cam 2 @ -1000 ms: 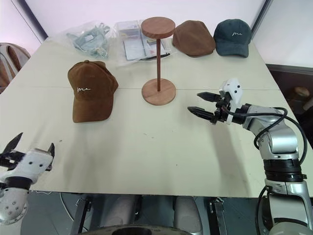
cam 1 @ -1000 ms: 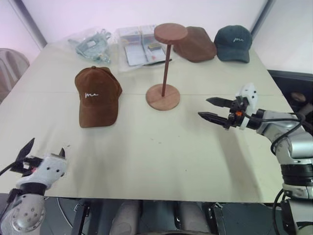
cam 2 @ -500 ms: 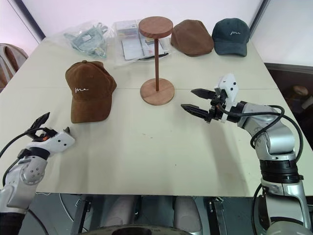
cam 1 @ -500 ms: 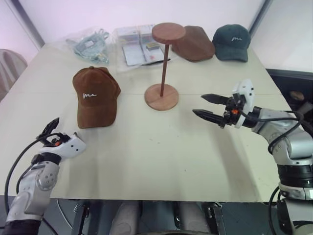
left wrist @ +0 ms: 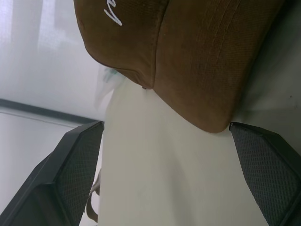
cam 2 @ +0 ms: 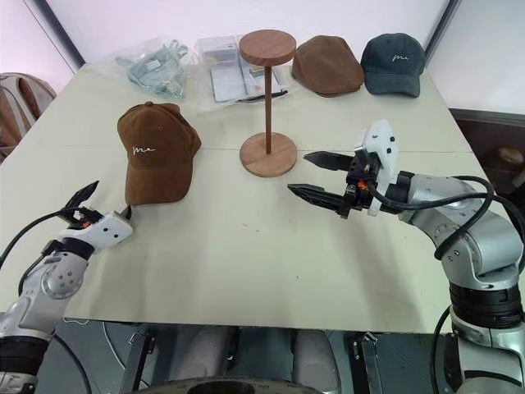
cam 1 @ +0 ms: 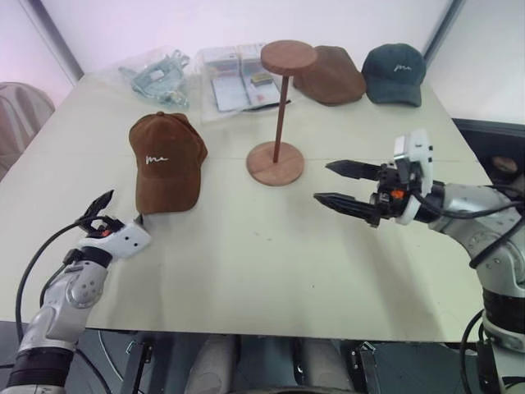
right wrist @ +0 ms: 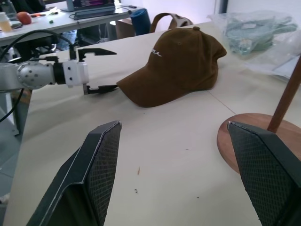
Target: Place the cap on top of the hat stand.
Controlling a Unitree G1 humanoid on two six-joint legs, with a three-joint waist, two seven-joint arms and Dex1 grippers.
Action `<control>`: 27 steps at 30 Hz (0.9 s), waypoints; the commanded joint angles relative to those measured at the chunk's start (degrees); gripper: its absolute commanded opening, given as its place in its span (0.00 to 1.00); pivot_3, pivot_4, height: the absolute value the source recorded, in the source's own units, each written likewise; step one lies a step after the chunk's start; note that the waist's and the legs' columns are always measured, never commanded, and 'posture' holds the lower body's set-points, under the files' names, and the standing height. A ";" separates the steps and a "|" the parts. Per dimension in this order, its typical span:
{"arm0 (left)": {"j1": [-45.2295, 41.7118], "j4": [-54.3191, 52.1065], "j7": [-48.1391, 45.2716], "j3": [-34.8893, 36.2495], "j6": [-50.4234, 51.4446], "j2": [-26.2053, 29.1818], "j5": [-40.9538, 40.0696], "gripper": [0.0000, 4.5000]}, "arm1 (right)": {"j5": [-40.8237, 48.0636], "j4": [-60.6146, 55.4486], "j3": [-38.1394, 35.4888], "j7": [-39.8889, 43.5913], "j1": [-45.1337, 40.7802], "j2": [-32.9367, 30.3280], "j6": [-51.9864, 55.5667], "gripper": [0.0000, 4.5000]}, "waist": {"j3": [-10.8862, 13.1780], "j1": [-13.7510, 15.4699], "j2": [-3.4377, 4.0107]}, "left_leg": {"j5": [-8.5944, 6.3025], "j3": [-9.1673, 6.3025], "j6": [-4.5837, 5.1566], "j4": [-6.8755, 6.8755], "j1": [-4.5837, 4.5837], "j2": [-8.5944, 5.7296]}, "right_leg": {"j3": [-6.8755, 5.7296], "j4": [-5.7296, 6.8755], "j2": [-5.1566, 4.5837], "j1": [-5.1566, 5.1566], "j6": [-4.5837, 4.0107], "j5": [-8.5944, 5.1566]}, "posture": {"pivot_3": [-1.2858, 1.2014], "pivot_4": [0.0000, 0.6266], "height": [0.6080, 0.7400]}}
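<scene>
While I held the left gripper [cam 1: 117,215] with fingers spread wide, the cap [cam 1: 166,159] lay just ahead, brim tip between them. The right gripper [cam 1: 343,184], fingers apart, hovered beside the hat stand [cam 1: 278,111].

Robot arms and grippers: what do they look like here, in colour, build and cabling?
Both arms are silver-grey metal with rounded joints and loose black cables along them. Each ends in a white wrist housing with small orange-red details. The left gripper and the right gripper each carry two slim, pointed black fingers; close up, the finger faces have a fine mesh-like texture.
</scene>
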 commanded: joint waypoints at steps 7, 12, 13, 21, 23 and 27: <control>-6.08 8.53 2.96 -7.37 -0.48 -2.43 3.48 1.00 | -0.26 -0.03 -0.76 -0.09 0.11 -0.39 -2.09 0.81 | -0.41 1.54 0.69 | 0.00 0.00 0.00 0.03 0.22 -0.01 | -0.01 0.00 0.00 0.28 0.04 -0.03 | 0.52 0.24 1.00; -11.39 15.81 4.68 -10.39 -0.24 -3.89 4.44 1.00 | -0.77 0.36 -0.62 -0.48 0.28 0.00 -3.06 0.81 | -0.56 2.43 0.92 | 0.01 0.01 0.01 -0.05 0.68 0.00 | -0.02 0.02 0.00 0.63 0.09 -0.26 | 0.52 0.24 1.00; -12.23 16.84 5.00 -10.72 -0.36 -4.16 4.37 1.00 | -0.93 0.40 -0.61 -0.58 0.34 0.06 -3.25 0.81 | -0.59 2.44 0.98 | 0.01 0.01 0.02 -0.05 0.68 0.00 | -0.02 0.02 0.00 0.64 0.09 -0.26 | 0.52 0.24 1.00; -15.46 22.45 6.45 -12.03 -0.34 -5.77 3.05 0.88 | -1.81 0.77 -0.94 -1.20 0.94 -0.03 -4.55 0.81 | -0.83 2.34 1.31 | 0.02 0.01 0.03 -0.06 0.71 -0.01 | -0.02 0.04 0.00 0.67 0.24 -0.18 | 0.52 0.24 1.00; -15.28 22.34 6.69 -11.53 -0.21 -6.37 2.28 0.68 | -1.88 0.68 -0.94 -1.59 0.65 -0.07 -4.48 0.81 | -0.84 2.16 1.28 | 0.02 0.02 0.03 -0.05 0.71 -0.01 | -0.02 0.04 0.00 0.67 0.25 -0.18 | 0.52 0.24 1.00; -13.97 19.85 6.85 -11.25 0.59 -6.83 1.82 0.22 | -1.78 0.36 -0.58 -2.51 -0.29 0.07 -3.87 0.81 | -0.99 2.38 1.53 | 0.02 0.03 0.03 -0.08 0.71 -0.01 | -0.01 0.04 -0.01 0.66 0.26 -0.18 | 0.52 0.24 1.00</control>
